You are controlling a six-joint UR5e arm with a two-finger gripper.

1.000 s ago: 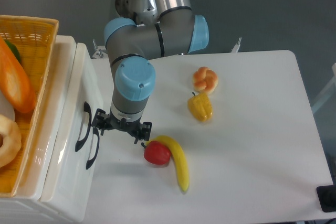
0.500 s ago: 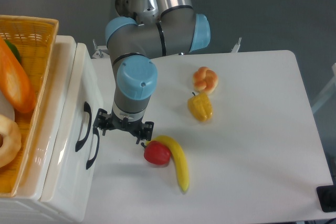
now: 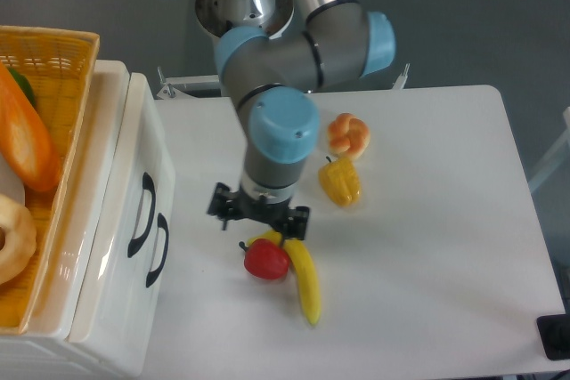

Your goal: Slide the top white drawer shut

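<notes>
- The top white drawer point(image 3: 134, 157) is sitting at the left of the frame, with its flat front almost level with the lower white drawer point(image 3: 120, 309) front under it
- A black handle point(image 3: 145, 214) is curving out from the top drawer's front, and a second black handle point(image 3: 161, 249) is showing just below and to the right of it
- The gripper point(image 3: 258, 217) is hanging over the table point(image 3: 427, 246) in the middle of the frame, well apart from the drawer handles
- The gripper is pointing straight down and its fingers are spread wide open; nothing is showing in its hold
- A red pepper point(image 3: 265, 259) is lying just under the gripper, touching a yellow banana point(image 3: 306, 282)
- A yellow pepper point(image 3: 339, 183) and an orange bun point(image 3: 348, 135) are lying to the upper right of the gripper
- A yellow basket point(image 3: 53, 68) is sitting on top of the cabinet at the far left, holding a long orange loaf point(image 3: 27, 140)
</notes>
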